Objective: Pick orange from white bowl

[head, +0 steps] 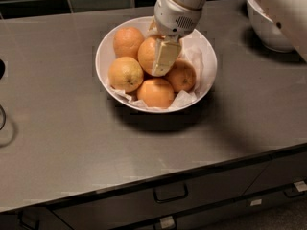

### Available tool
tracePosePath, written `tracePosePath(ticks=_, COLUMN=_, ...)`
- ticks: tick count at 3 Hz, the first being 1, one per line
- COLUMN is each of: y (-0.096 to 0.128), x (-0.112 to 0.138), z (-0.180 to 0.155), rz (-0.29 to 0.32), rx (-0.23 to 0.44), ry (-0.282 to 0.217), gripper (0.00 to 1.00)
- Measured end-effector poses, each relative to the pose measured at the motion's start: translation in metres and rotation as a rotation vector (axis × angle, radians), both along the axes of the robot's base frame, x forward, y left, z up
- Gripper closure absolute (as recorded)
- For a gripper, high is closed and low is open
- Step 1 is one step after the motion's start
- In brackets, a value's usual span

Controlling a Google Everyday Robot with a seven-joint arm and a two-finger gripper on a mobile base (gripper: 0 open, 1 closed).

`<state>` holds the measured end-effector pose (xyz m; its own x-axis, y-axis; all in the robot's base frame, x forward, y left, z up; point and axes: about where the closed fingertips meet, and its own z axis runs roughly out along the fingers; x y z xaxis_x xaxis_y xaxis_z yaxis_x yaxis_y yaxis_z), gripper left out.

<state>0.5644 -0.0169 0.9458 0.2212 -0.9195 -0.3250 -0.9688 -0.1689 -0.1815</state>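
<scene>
Five fruits show in the white bowl (207, 56), which stands on the grey counter (72, 143), toward the 12 o'clock edge of the worktop. Crumpled white paper (184, 98) lines the bowl and sticks out between the fruits and the wall from 4 to 7 o'clock.

Position of the orange (146, 56): near the centre of the bowl, slightly toward 11 o'clock. It is in the bowl, with its neighbours packed close around it.

Position of my pincer (162, 68): inside the bowl, coming down from 12 o'clock on my white arm (180, 4). Its cream-coloured end lies across the 3 o'clock side of the orange and covers part of the skin there. State of the pincer: it is partly open; I cannot tell whether it is closing.

Other contents of the bowl, read from its centre:
- one round fruit (128, 42) at 10 o'clock, just beside the orange;
- one pale orange (124, 74) at 8 o'clock, yellowish;
- one fruit (156, 92) at 6 o'clock, against the paper;
- one smaller fruit (181, 76) at 4 o'clock, just beside the end of my pincer.

A second bowl (266, 30), also white, stands on the counter at 2 o'clock, well apart from the first. A dark drawer handle (170, 194) sits below the counter edge at 6 o'clock.
</scene>
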Motion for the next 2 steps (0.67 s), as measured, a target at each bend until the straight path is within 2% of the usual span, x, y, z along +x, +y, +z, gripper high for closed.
tracePosePath(ticks=1, y=0.000, x=0.000, z=0.000, rz=0.000, rx=0.000, ry=0.000, gripper=0.94)
tracePosePath(ticks=2, y=-0.008, x=-0.007, z=0.034, rz=-0.033, rx=0.042, ry=-0.075, gripper=1.00)
